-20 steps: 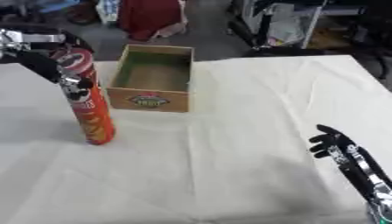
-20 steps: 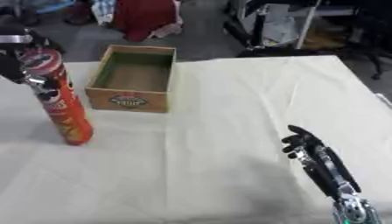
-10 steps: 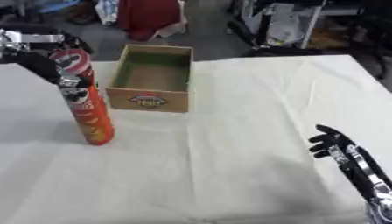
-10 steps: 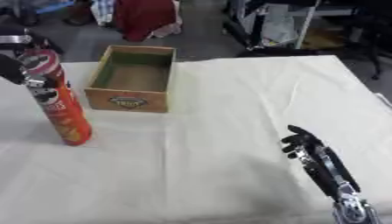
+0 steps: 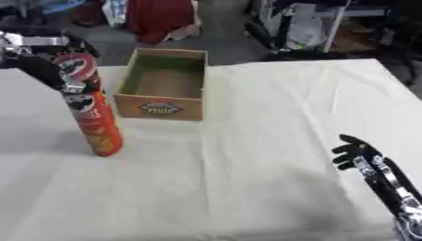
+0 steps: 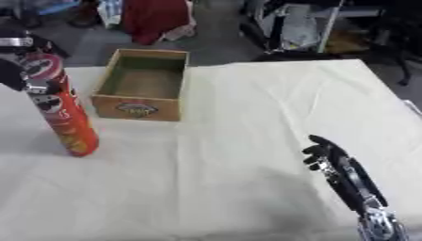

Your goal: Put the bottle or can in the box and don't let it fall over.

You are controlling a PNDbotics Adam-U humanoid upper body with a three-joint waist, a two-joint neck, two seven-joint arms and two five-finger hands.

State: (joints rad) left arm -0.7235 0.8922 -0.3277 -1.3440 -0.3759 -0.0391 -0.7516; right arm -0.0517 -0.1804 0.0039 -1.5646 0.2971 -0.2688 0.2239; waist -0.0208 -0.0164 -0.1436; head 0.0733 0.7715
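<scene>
the right hand (image 5: 362, 157) hovers over the near right corner of the counter (image 5: 272, 117), fingers up and relaxed, nothing in it, well apart from everything else. the cloth (image 5: 247, 188) that covers the counter lies bare around it, with soft creases. far off to its left and farther away stands the can (image 5: 89, 110), a tall red and orange tube with a red lid, upright on the cloth, perhaps leaning a touch. the left hand (image 5: 51, 70) comes in from the left edge and its fingers are curled round the can's top, pinching it just under the lid. the can's base sits on the cloth below the hand, nearer than the hand itself. just beyond the can and to the right of the left hand is the box (image 5: 163, 84), an open wooden box with a greenish inside and a label on its near wall; nothing lies in it that can be seen. the can is outside the box, just beside its near left corner, not touching it as far as the views tell.
</scene>
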